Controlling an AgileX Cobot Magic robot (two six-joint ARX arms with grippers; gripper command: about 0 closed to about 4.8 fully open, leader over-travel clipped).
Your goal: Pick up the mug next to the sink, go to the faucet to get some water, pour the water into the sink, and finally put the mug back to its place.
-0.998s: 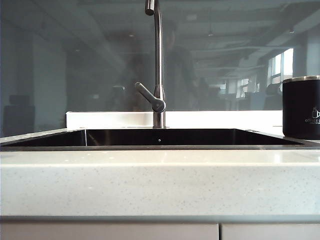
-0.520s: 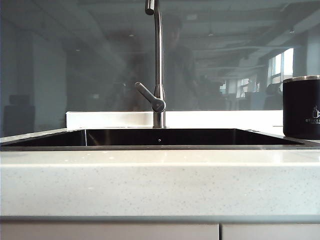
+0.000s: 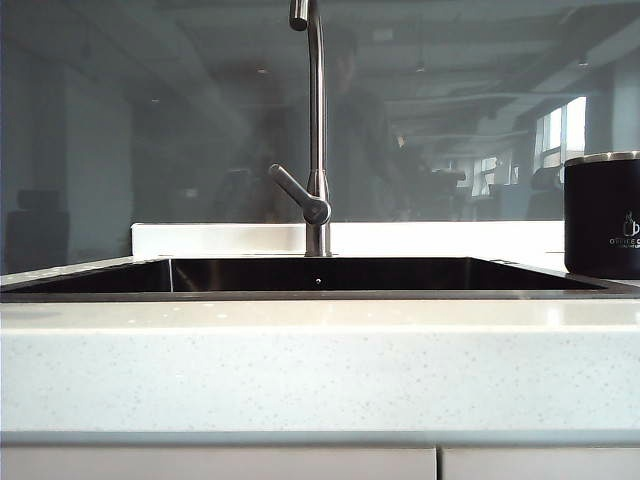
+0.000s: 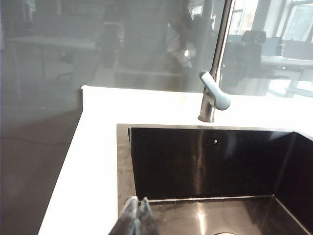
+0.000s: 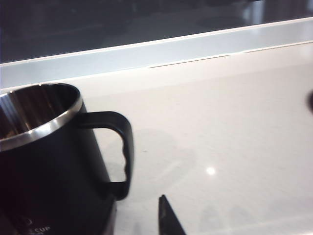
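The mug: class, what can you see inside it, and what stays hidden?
Inside the mug, the right wrist view shows only bare shiny metal wall below the rim; its bottom is hidden by the near wall, so any contents cannot be told.

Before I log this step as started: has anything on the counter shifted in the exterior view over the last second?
Nothing has visibly changed. The mug stands upright on the counter right of the sink, untouched; the faucet and its lever are as before. Neither gripper appears in that view.
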